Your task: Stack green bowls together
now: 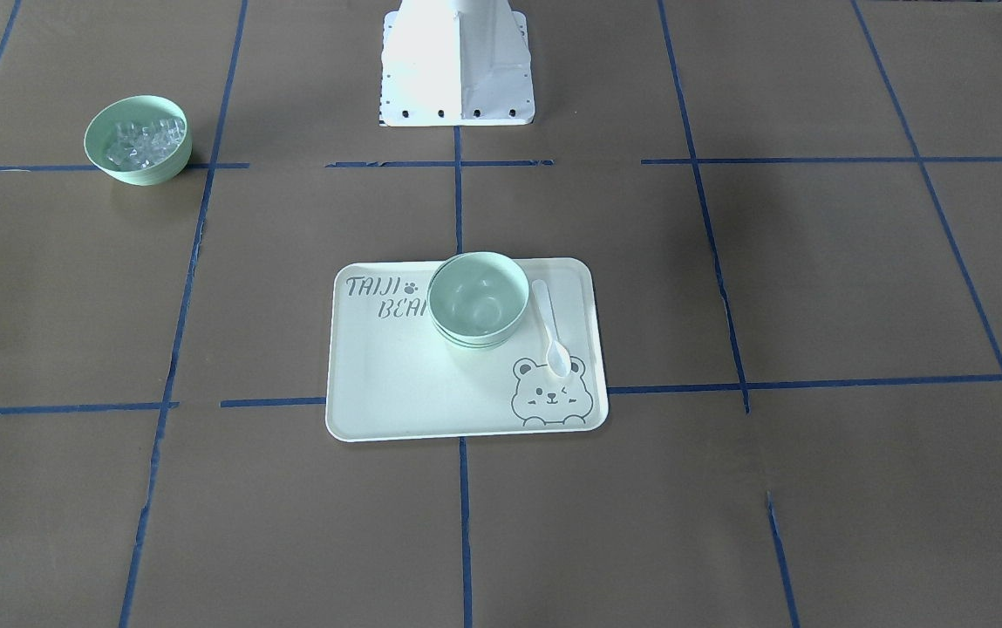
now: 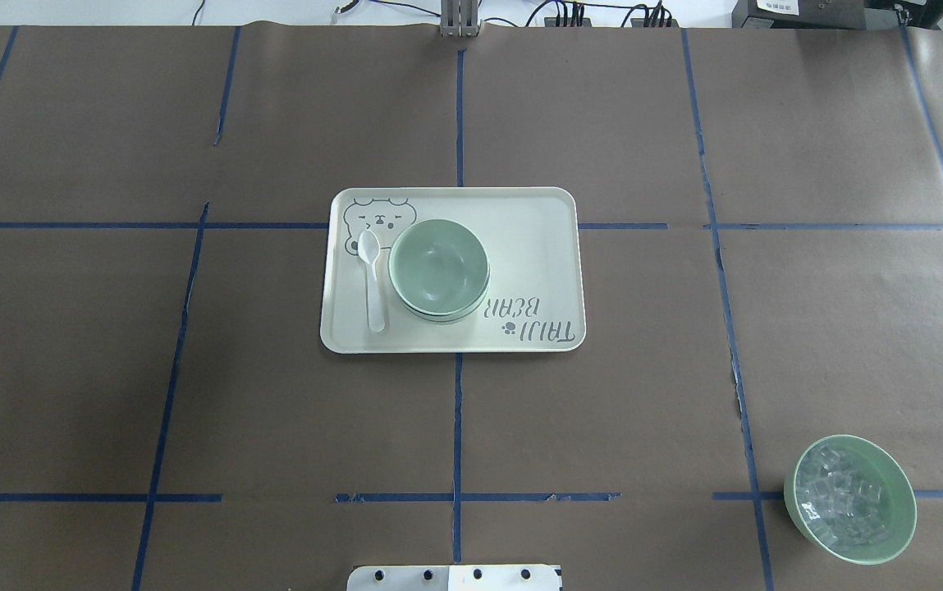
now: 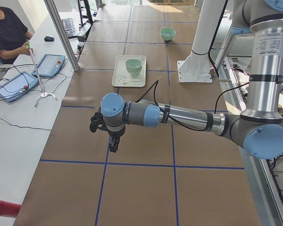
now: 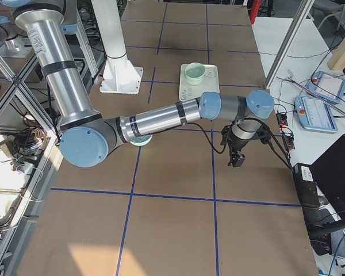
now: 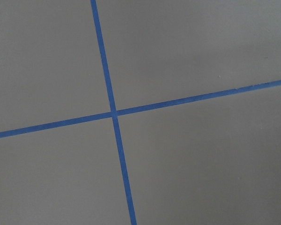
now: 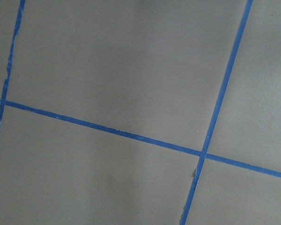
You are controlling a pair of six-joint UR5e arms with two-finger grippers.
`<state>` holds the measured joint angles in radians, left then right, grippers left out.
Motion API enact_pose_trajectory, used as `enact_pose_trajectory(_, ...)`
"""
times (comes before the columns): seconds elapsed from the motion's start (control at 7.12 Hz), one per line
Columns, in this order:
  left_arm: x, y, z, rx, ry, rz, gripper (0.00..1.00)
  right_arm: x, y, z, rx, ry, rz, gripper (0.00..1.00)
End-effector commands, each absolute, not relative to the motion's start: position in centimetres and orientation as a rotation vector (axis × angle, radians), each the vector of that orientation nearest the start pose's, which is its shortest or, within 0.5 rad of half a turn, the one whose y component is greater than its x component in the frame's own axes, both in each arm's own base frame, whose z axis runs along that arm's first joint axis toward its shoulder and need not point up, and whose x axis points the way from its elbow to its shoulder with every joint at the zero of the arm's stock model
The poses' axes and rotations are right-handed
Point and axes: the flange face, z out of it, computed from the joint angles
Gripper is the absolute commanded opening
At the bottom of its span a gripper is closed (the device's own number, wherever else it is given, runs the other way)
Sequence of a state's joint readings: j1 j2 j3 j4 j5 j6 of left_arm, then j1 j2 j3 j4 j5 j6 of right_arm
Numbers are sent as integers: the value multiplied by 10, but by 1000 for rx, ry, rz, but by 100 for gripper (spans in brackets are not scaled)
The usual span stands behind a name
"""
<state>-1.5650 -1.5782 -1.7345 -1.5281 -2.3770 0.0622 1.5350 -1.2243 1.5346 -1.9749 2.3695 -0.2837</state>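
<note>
1. The left pincer point(image 3: 112, 147) hung over bare worktop point(image 2: 192, 369) in the lower middle of the left side view; how far it was open, I cannot tell.
2. The right pincer point(image 4: 236, 161) hung likewise, touching nothing; its opening cannot be told either.
3. The green bowls point(image 2: 438, 269) sat nested in one stack, the top one empty, at the centre of the overhead view on the cream tray point(image 2: 537, 246), just beside a white spoon point(image 2: 373, 283).
4. A separate bowl of clear cubes point(image 2: 849, 499) stood at the lower right of that view.

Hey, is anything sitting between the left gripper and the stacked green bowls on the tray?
Only the white spoon, lying on the tray beside the green bowls, on the side facing the left gripper. For an approach from above, nothing visible blocks the stack.
</note>
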Motion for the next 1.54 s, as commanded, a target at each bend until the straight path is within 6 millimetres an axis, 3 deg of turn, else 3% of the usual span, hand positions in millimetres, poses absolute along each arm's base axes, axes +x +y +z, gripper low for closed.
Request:
enact_pose_trajectory(0.0,-57,-494,587,132,785,120,100,29,-603,541,9,-793,-282,100)
enact_pose_trajectory(0.28,-39,-493,598,93,788,142,100,27,-593,557,-2,-792,-279,100)
enact_pose_trajectory(0.7,-37,-501,604,112,791,152,100,25,-593,557,-4,-795,-278,100)
enact_pose_trajectory(0.84,-38,-503,592,133,787,159,100,25,-593,558,-6,-795,-277,100)
enact_pose_trajectory(0.98,-38,-502,599,119,787,153,100,26,-593,558,-4,-795,-277,100)
enact_pose_trajectory(1.4,-41,-486,611,93,788,134,100,26,-588,565,-14,-801,-270,100)
